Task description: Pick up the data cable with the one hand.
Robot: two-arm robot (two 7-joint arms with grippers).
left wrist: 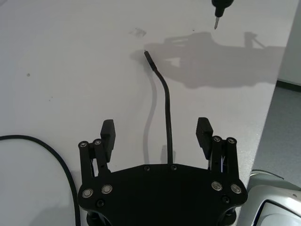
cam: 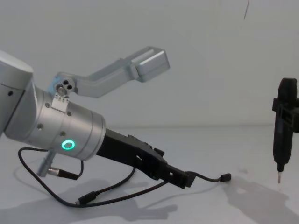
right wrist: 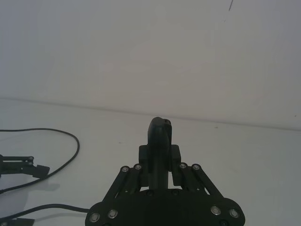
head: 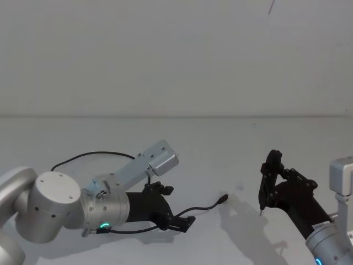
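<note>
1. Left claw (left wrist: 156, 129) is wide open, low over the tabletop (head: 237, 143), and the data cable (left wrist: 167, 103) runs right down the gap between its fingers (left wrist: 107, 129).
2. Cable's long axis points straight out ahead of that claw, toward its plug end (head: 222, 197), so I'd guess it just needs to drop and pinch.
3. Right claw (head: 274, 185) is well off to the side, clamped on a pen tool (cam: 281, 135).

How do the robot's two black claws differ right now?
The left gripper has its jaws wide open, one on each side of the data cable; the right gripper has its jaws shut on a pen-shaped tool. The left gripper reaches low, close to the table; the right gripper is raised, holding its tool upright with the metal tip pointing down. Both are black, with linkage fingers, on silver wrists.
</note>
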